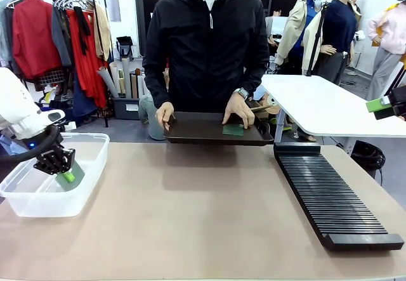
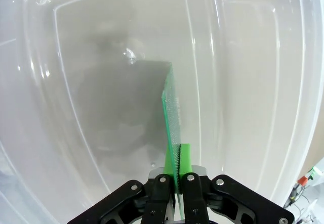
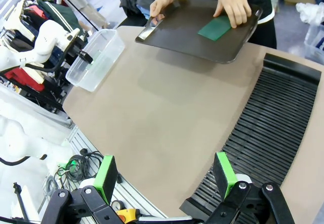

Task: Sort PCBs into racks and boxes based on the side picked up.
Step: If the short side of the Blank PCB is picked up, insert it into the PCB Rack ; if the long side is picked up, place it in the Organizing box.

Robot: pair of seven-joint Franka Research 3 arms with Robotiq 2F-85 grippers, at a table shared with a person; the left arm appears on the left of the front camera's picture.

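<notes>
Two green boards (image 2: 171, 107) (image 1: 233, 129), one clear box (image 1: 38, 205) at near left, one black rack (image 1: 330, 192) at right, one dark tray (image 1: 196, 129) at the far side.

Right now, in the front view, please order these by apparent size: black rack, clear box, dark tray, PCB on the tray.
1. black rack and clear box: they look about alike, so not ranked.
2. dark tray.
3. PCB on the tray.

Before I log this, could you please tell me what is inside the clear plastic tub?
One thin green circuit board, pinched edge-on by the left gripper's fingers, hangs inside the clear rectangular tub. No other board shows inside; the fingers hide the board's gripped end.
</notes>
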